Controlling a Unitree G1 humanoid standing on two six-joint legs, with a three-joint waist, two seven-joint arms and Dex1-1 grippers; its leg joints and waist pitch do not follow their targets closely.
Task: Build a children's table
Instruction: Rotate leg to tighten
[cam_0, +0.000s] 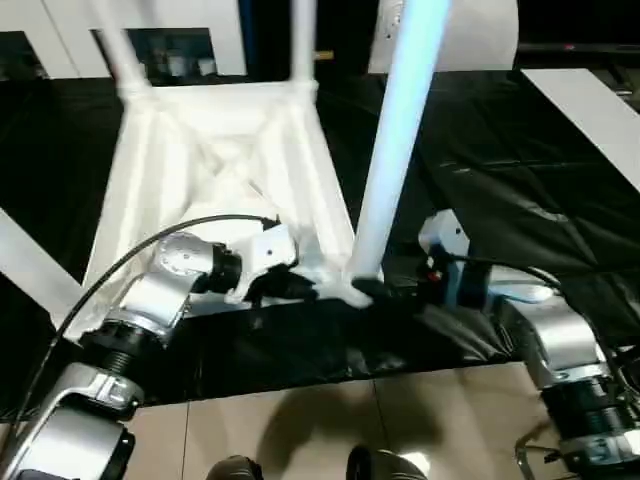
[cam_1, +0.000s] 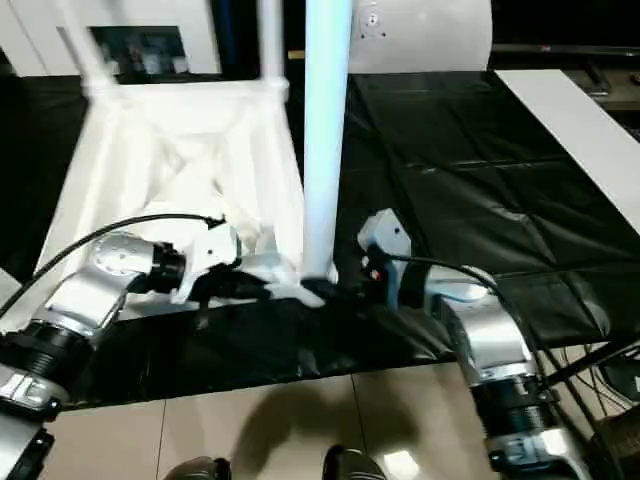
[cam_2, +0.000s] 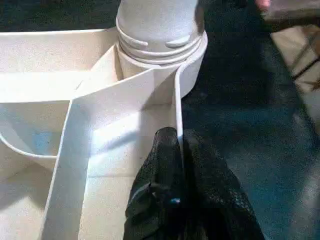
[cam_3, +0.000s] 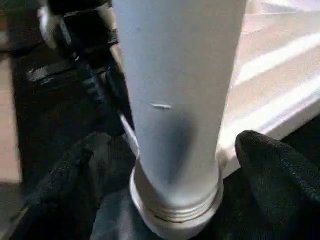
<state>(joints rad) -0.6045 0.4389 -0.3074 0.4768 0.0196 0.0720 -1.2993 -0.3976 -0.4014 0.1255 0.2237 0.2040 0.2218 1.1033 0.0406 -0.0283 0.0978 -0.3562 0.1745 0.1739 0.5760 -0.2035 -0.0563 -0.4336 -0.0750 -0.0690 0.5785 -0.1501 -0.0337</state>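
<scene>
The children's table top (cam_0: 215, 150) lies upside down on a black cloth, its X-ribs facing up. Two legs (cam_0: 300, 40) stand in its far corner sockets. A third leg (cam_0: 395, 150) stands upright in the near right corner socket (cam_2: 192, 65). My left gripper (cam_0: 300, 288) is shut on the top's thin rim wall (cam_2: 176, 107) just beside that socket. My right gripper (cam_0: 385, 290) is open, one black finger (cam_3: 272, 165) on each side of the leg's base (cam_3: 175, 100), slightly apart from it.
A white plank (cam_0: 590, 110) lies on the cloth at the right, and a table leg stands in the top's near left corner socket. A white cabinet (cam_0: 170, 30) stands behind the table top. The cloth's front edge (cam_0: 330, 370) meets tiled floor near my feet. A black cable (cam_0: 130, 255) arches over my left forearm.
</scene>
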